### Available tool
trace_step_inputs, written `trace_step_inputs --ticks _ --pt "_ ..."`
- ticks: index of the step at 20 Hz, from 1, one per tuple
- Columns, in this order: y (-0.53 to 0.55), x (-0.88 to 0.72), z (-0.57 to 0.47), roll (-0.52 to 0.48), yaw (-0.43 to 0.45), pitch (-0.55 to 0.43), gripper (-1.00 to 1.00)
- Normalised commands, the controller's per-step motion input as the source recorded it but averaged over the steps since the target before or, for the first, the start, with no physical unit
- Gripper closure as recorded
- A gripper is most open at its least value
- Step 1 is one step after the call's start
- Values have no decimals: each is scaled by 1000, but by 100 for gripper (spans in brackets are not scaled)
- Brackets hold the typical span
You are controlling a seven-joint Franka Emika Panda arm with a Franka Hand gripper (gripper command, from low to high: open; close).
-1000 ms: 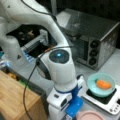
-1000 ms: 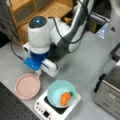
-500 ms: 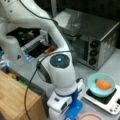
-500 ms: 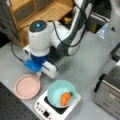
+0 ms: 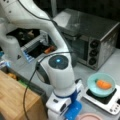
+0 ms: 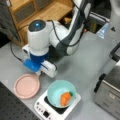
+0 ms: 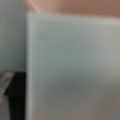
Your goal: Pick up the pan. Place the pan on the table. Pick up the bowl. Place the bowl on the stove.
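In a front view the whole pan lies on the table; the bowl on the stove holds a carrot. Gripper hidden; its opening I cannot tell.

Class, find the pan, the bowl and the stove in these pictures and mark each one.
pan (image 6: 26, 86), a front view, centre of its pink base.
bowl (image 6: 56, 92), a front view, bare teal inside.
stove (image 6: 42, 111), a front view, white corner with the buttons.
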Motion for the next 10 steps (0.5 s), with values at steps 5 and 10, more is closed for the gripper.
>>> trace_step_inputs --ticks 5,10 --pt "-48 5 81 -56 152 99 -100" --pt "18 -36 65 -36 130 97 -100"
